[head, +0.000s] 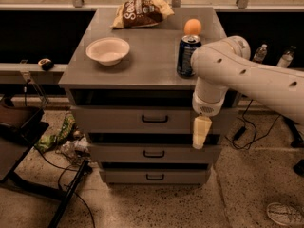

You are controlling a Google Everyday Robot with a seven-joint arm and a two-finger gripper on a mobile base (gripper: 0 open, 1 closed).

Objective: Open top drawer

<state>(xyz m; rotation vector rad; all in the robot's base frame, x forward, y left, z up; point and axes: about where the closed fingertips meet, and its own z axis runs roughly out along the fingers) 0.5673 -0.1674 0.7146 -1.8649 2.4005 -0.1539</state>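
Observation:
The top drawer (118, 119) is the widest of three grey drawers in a grey cabinet, and it sits closed. Its black bar handle (154, 119) is at the centre of the flat front. My gripper (200, 133) hangs down from the white arm (237, 72), in front of the right end of the top drawer's front. It reaches down to the gap above the middle drawer (153, 153). It is to the right of the handle and apart from it. The bottom drawer (154, 176) is closed too.
On the cabinet top stand a white bowl (108, 50), a chip bag (140, 12), an orange (192, 26) and a blue soda can (186, 56). Litter and cables (61, 139) lie on the floor at the left. Bottles (260, 52) stand at the right and a shoe (285, 213) lies at the lower right.

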